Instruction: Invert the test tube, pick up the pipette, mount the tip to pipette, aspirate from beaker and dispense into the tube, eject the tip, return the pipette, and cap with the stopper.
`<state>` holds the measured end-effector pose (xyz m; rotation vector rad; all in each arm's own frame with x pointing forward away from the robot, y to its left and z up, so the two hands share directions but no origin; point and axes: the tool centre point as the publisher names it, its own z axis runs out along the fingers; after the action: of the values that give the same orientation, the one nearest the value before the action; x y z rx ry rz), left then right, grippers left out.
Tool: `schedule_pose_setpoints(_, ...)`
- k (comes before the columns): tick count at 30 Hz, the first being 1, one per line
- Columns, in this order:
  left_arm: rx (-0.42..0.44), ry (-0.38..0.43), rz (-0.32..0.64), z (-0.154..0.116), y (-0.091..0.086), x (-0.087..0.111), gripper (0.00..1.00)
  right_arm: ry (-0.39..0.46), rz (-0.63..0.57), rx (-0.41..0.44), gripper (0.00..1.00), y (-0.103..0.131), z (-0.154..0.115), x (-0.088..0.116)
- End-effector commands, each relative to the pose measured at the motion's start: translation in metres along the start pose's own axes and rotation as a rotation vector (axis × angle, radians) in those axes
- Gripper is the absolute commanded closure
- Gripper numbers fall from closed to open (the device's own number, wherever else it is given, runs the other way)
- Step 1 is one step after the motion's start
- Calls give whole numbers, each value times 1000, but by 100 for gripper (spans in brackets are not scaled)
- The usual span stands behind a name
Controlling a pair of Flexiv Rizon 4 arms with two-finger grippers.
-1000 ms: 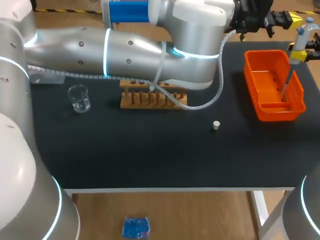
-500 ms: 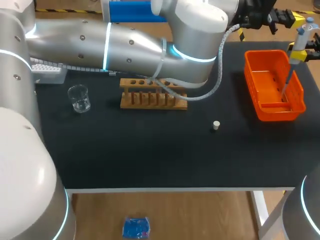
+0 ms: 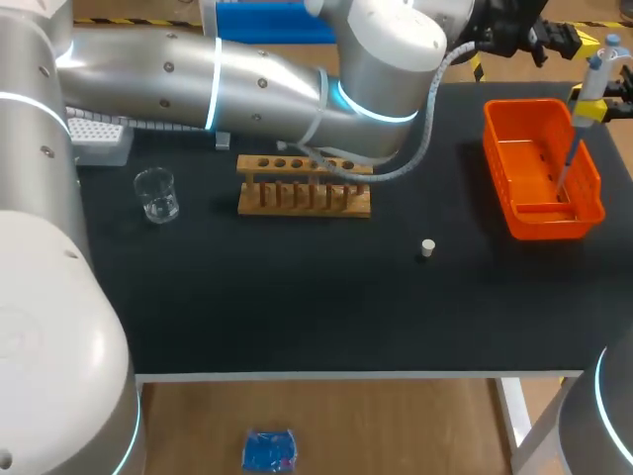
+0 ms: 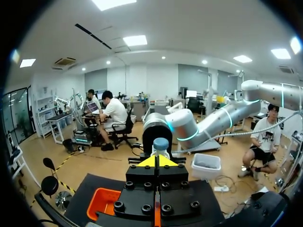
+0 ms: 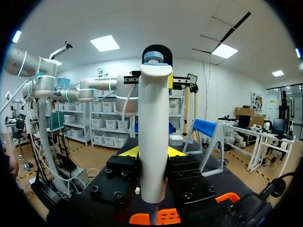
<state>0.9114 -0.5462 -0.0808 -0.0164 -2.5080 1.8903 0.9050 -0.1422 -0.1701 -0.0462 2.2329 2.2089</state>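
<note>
One beaker, one stopper — one pipette

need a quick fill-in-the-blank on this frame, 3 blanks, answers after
The right gripper holds the pipette over the ___ basket. The beaker stands to the ___ of the wooden rack. The white ___ lies alone on the table, right of the rack.
Missing: orange; left; stopper.

No writing, number or sign can be read on the pipette, on the bench or on anything standing on it
</note>
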Motion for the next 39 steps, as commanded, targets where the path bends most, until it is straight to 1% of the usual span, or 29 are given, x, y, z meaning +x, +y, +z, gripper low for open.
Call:
schedule_pose_setpoints(1,-57,7,-3,0,0,-1,100,1,0,2,100,1,0,0)
schedule_pose_setpoints(22,-38,14,-10,4,10,4,100,1,0,2,100,1,0,0)
schedule_pose_setpoints(39,-57,23,-19,10,16,5,100,1,0,2,100,1,0,0)
